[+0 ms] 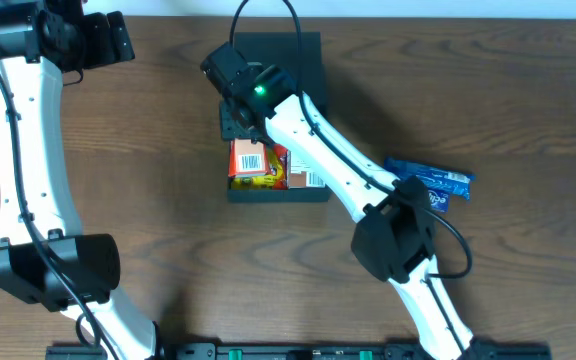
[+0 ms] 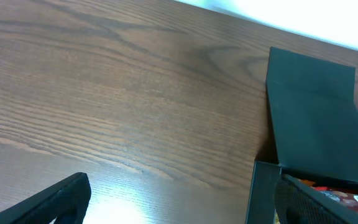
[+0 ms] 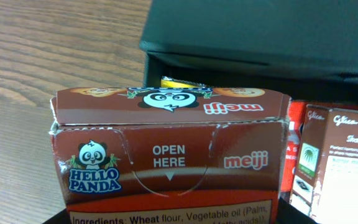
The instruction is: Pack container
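Observation:
The container (image 1: 278, 194) is a dark box in the middle of the table, its flap lid (image 1: 293, 52) open toward the far side. Inside lie orange-red cartons (image 1: 256, 165) and a white-labelled pack (image 1: 310, 176). My right gripper (image 1: 238, 118) hovers over the box's left part, shut on a brown Hello Panda carton (image 3: 166, 155) that fills the right wrist view in front of the lid (image 3: 260, 31). My left gripper (image 1: 108, 40) stands open at the far left over bare wood, with the container well off to its right.
A blue snack packet (image 1: 430, 184) lies on the table right of the container, partly under the right arm. Inside the box, a white Glico pack (image 3: 340, 162) and a red carton (image 3: 294, 149) sit right of the held carton.

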`<state>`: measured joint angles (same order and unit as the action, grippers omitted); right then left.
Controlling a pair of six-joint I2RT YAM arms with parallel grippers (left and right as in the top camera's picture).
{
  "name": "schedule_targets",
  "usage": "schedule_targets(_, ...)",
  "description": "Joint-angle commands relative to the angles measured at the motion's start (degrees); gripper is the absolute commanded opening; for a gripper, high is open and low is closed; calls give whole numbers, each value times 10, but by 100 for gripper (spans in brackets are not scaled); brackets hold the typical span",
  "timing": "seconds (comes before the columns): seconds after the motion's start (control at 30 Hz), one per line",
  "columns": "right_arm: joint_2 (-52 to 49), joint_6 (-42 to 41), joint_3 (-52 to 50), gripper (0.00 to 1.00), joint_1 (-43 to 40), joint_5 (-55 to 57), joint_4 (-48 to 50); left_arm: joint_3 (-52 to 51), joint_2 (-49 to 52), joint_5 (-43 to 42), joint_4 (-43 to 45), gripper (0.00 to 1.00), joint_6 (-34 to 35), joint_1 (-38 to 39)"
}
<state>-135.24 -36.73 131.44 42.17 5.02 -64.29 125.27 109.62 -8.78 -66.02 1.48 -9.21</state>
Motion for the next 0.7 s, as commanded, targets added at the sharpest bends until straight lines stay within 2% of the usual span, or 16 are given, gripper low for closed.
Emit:
schedule_targets(0.0,-8,-25,-2,47,-2,12,-2,0,7,4,-2,95,-2,-2)
schedule_targets(0.33,-35,-38,-2,45,-3,3,-10,0,7,4,-2,95,-2,-2)
schedule_targets(0.5,-35,-38,-2,49,-2,3,-8,0,7,4,-2,95,-2,-2)
schedule_targets(0.53,-35,-38,-2,52,-2,3,-9,0,7,4,-2,95,-2,-2)
schedule_targets(0.67,-35,-36,-2,83,-3,-4,-9,0,7,4,-2,95,-2,-2)
